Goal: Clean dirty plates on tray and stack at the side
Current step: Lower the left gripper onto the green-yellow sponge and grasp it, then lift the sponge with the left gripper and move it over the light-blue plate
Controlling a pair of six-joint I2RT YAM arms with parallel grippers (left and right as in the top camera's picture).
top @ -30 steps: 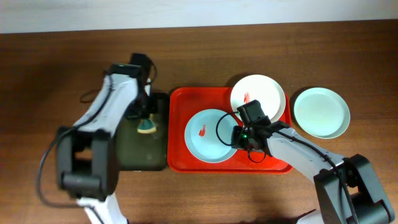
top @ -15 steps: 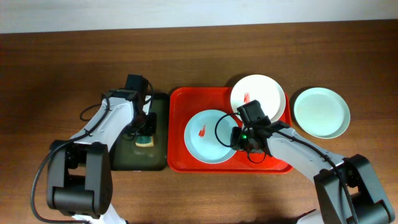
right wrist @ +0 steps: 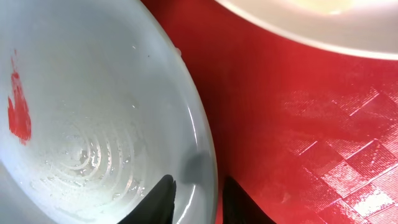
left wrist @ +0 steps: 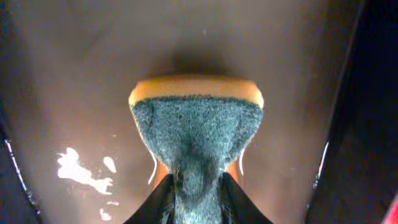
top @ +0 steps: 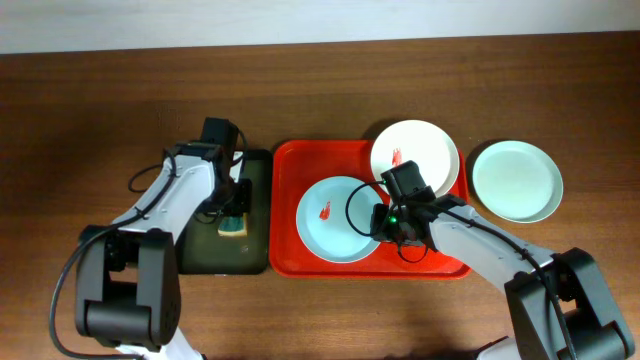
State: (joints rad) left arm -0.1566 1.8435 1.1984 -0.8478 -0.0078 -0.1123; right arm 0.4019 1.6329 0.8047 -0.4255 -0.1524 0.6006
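A pale mint plate (top: 335,218) with a red smear (right wrist: 18,106) lies in the red tray (top: 290,160). A white plate (top: 415,152), also smeared, rests on the tray's far right corner. Another mint plate (top: 516,180) sits on the table to the right of the tray. My right gripper (top: 380,222) (right wrist: 198,186) is open and straddles the first mint plate's right rim, one finger inside the plate and one over the tray. My left gripper (top: 232,212) (left wrist: 198,186) is shut on a green-and-orange sponge (left wrist: 196,118), pinching its middle.
The sponge lies in a narrow dark green tray (top: 215,255) left of the red tray, with white foam spots (left wrist: 81,171) on its floor. A black cable (top: 140,157) loops out from the left arm above the wooden table (top: 80,120).
The left arm has come down low over the dark green tray and its fingers now pinch the sponge. The right arm has stayed at the mint plate's rim.
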